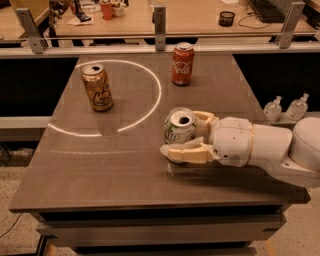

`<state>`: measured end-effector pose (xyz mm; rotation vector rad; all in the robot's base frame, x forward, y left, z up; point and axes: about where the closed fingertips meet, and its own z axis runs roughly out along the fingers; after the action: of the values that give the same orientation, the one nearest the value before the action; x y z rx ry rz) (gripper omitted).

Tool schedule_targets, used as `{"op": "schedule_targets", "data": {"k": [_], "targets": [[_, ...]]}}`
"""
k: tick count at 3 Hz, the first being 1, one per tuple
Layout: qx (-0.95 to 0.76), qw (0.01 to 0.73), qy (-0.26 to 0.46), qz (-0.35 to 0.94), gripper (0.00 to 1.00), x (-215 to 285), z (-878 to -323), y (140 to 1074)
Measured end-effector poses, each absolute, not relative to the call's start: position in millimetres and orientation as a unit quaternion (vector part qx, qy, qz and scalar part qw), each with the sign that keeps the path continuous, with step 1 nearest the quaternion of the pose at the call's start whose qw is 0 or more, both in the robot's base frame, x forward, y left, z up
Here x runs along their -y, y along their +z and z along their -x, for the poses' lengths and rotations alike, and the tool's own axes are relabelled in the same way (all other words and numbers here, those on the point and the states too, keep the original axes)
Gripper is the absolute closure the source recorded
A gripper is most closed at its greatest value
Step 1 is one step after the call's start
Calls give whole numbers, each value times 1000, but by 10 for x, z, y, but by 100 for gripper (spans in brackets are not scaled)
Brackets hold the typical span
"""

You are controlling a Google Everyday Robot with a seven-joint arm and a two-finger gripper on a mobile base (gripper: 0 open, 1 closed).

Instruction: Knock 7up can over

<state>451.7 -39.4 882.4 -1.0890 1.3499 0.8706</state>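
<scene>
Down at the near edge, the brown table runs wide across the view, and just above that bare stretch comes the action. The white arm reaches in from the right, low over the tabletop, and the gripper sits right at the 7up can. Fingers are apart, bracketing the can: the near finger lies across its lower front and looks to be touching it, while the far finger pokes out behind its right side. Whether that one makes contact, I can't tell. The can is not on its side — open silver top facing up, green markings on the pale body, right of the table's centre.

Moving back and left, a gold can stands upright, well apart from the gripper, inside a bright ring of light drawn across the tabletop. Further back, near the far edge, a red Coca-Cola can stands upright just outside that ring.

Off the table to the right, two clear pump bottles stand side by side on a lower ledge. Beyond it all, a metal rail crosses the view, and behind it there's a wooden desk with a red cup and a small black pot.
</scene>
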Motion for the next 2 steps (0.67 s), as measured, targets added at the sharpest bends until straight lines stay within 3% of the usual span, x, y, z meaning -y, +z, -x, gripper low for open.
{"op": "schedule_targets", "data": {"k": [2], "targets": [[-567, 558, 366, 483, 85, 455, -4563, 8892]]}}
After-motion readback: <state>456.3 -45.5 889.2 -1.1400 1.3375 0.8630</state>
